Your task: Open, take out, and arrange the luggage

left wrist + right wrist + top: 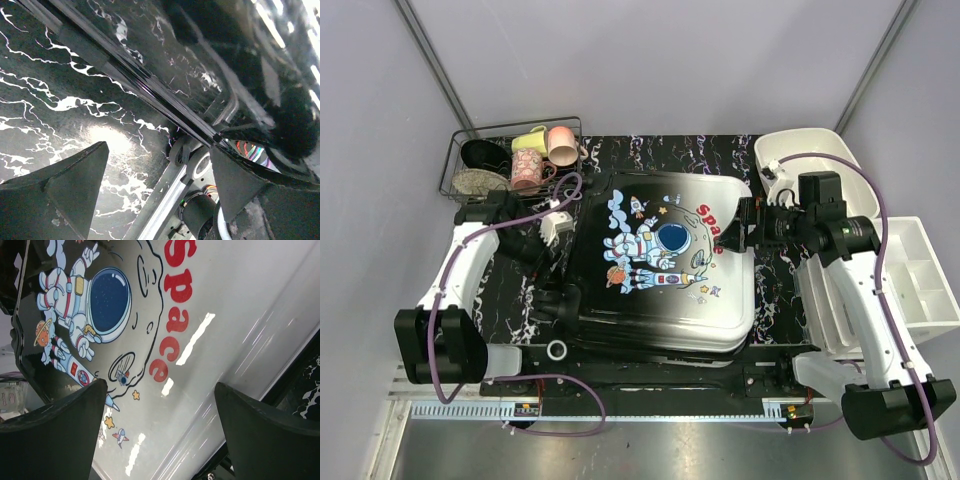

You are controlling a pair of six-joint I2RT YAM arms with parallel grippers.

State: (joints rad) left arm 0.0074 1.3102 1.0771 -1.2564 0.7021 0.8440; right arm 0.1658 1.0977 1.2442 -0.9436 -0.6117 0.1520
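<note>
The luggage (665,250) lies flat and closed in the middle of the black marbled table (720,145), astronaut print and red "Space" facing up. My left gripper (558,290) is open and empty, low beside the suitcase's left side, pointing toward the near edge. In the left wrist view its fingers (75,185) straddle the tabletop (50,100), with the black shell (200,60) and a black wheel (179,150) beyond them. My right gripper (732,238) is open and empty, just above the suitcase's right edge. The right wrist view shows the white shell (210,340) between its fingers (60,430).
A black wire basket (455,165) holding cups and bowls stands at the back left. A white tub (810,150) is at the back right, and white divided bins (920,270) stand along the right side. The arm bases line the near edge.
</note>
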